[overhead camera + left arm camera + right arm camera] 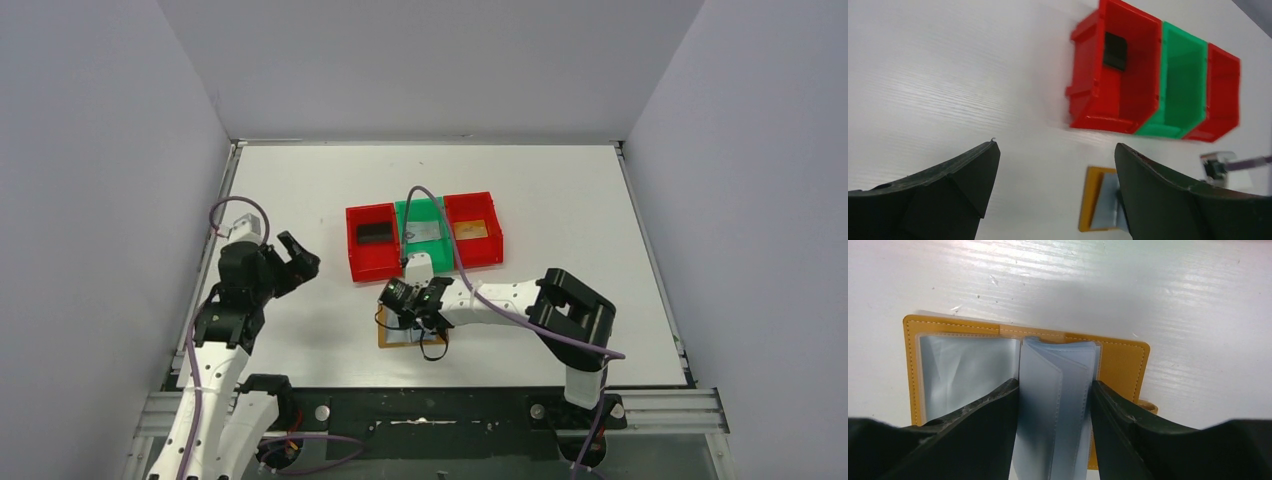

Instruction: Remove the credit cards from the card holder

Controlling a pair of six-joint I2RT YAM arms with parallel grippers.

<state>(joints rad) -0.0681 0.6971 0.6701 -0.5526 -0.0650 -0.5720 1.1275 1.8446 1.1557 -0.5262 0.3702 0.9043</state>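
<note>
The tan card holder (392, 340) lies open on the table near the front, its pale blue-grey sleeves (1055, 385) standing up. My right gripper (410, 312) is down on it, its jaws (1054, 382) closed against both sides of the sleeve stack. No card shows in the sleeves. A black card (373, 233) lies in the left red bin, a silver-grey card (425, 231) in the green bin, and an orange-brown card (466, 230) in the right red bin. My left gripper (300, 258) is open and empty, raised at the left; in its own view (1056, 146) the holder (1095, 205) is partly hidden.
Three bins stand in a row behind the holder: red (372, 268), green (420, 207), red (478, 255). They also show in the left wrist view, the left red bin (1093, 95) holding the black card (1114, 51). A purple cable (440, 215) arches over the green bin.
</note>
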